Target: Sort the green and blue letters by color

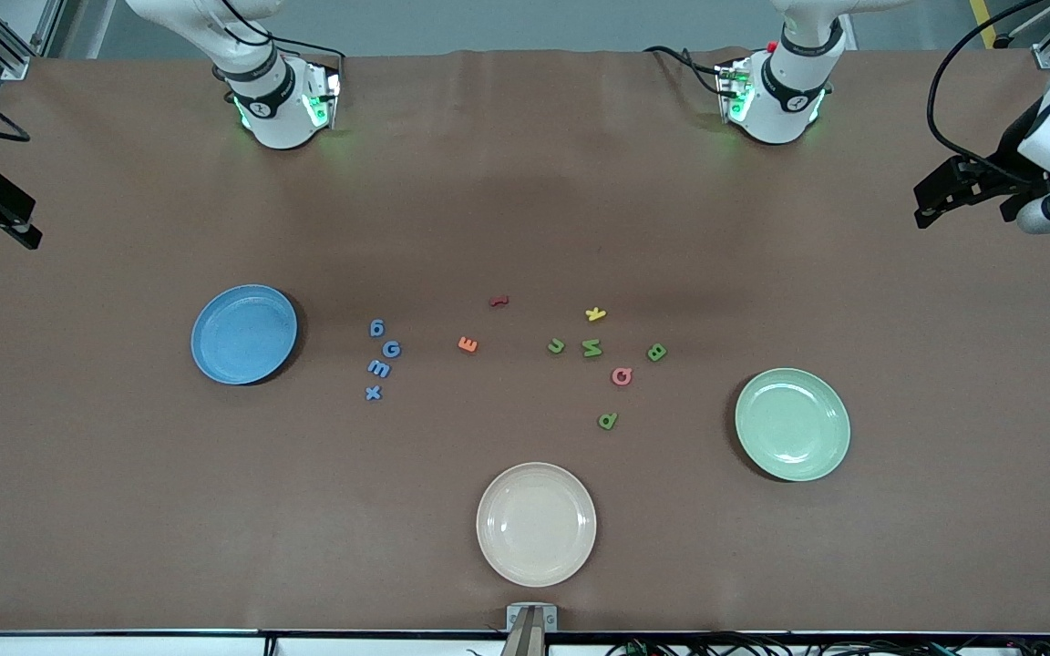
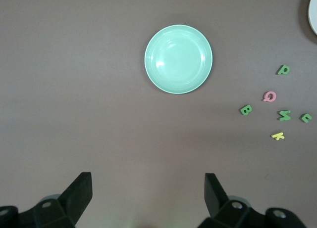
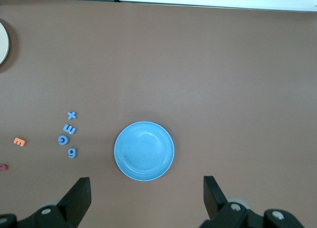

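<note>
Several light blue letters point(image 1: 379, 368) point(image 3: 69, 128) lie in a short column on the table beside the blue plate point(image 1: 243, 333) point(image 3: 144, 151), toward the middle. Several dark green letters point(image 1: 591, 347) point(image 2: 284, 115) are scattered between the table's middle and the green plate point(image 1: 792, 424) point(image 2: 178, 59); one green letter point(image 1: 608, 420) lies nearer the front camera. My left gripper point(image 1: 924, 208) point(image 2: 148, 186) hangs open and empty over bare table at the left arm's end. My right gripper point(image 1: 25, 223) point(image 3: 147, 188) hangs open and empty at the right arm's end.
A cream plate point(image 1: 536, 523) sits near the table's front edge. A red letter point(image 1: 499, 301) and an orange E point(image 1: 468, 343) lie between the blue and green letters; a yellow K point(image 1: 595, 314) and a pink Q point(image 1: 622, 375) lie among the green ones. All three plates hold nothing.
</note>
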Robot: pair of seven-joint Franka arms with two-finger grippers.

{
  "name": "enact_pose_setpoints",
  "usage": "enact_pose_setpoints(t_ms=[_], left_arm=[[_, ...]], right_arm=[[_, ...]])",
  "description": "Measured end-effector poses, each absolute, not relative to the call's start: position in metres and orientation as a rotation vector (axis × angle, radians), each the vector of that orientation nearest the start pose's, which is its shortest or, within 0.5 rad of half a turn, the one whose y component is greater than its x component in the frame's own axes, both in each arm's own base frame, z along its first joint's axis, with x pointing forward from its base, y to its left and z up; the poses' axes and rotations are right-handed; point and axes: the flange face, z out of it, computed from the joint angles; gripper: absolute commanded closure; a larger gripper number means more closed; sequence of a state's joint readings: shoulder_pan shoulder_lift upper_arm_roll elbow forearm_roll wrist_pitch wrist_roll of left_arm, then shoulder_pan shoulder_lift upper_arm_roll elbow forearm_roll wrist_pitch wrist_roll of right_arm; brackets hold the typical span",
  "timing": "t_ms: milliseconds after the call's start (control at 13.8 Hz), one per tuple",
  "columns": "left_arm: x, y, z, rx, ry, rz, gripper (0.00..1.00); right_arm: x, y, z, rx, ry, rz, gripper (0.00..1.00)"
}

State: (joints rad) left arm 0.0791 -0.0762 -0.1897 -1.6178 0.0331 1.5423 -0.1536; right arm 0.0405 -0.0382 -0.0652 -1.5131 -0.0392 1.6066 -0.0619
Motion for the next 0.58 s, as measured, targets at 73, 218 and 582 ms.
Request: enact_pose_setpoints(t_ms=[73,218,582], left_arm=[[0.525,-0.059,0.641,-3.093,-0.069,-0.007,0.0],[0.524,-0.059,0.643,-3.092,-0.069,-0.008,0.0],[0.539,-0.073,0.611,-3.092,-0.033,0.092,0.0]], right_arm=[[0.546,-0.018,0.676,-3.177,-0.058,-0.207,0.0],[0.546,-0.017,0.676,-3.177,-0.061,-0.206,0.0],[0.557,-0.012,0.658,-3.179,-0.075,-0.152,0.0]])
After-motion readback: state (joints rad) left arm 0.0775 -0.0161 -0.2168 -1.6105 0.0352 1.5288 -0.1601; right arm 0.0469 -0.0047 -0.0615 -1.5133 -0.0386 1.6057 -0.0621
